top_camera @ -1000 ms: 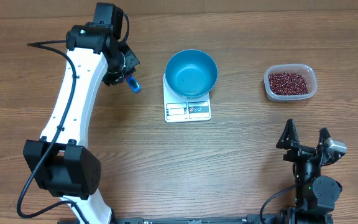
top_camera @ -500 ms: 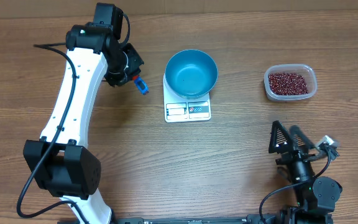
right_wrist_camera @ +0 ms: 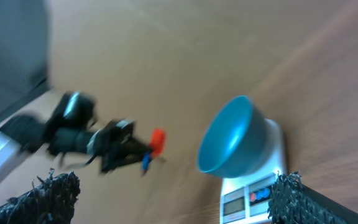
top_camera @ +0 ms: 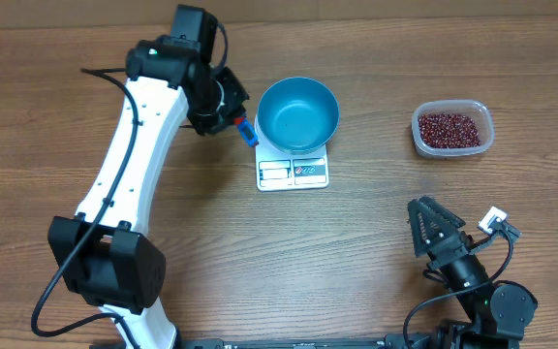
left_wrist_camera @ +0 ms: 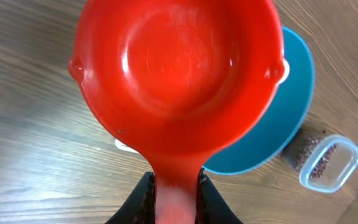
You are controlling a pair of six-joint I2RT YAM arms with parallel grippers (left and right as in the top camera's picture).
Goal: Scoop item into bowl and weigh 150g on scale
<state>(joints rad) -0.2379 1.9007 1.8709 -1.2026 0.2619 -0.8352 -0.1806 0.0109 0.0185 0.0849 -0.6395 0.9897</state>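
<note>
A wooden table (top_camera: 376, 223) fills nearly the whole overhead view, its brown grain running left to right in long streaks of lighter and darker tone. Along the very top of the frame a paler strip shows beyond its far edge.

Two things lie directly on the wood. A small flat white scale (top_camera: 293, 173) sits just above the centre of the frame, with its display and buttons along the edge nearest the bottom of the frame. A clear rectangular tub (top_camera: 452, 153) with rounded corners sits at the upper right, well apart from the scale, with bare wood between them.
</note>
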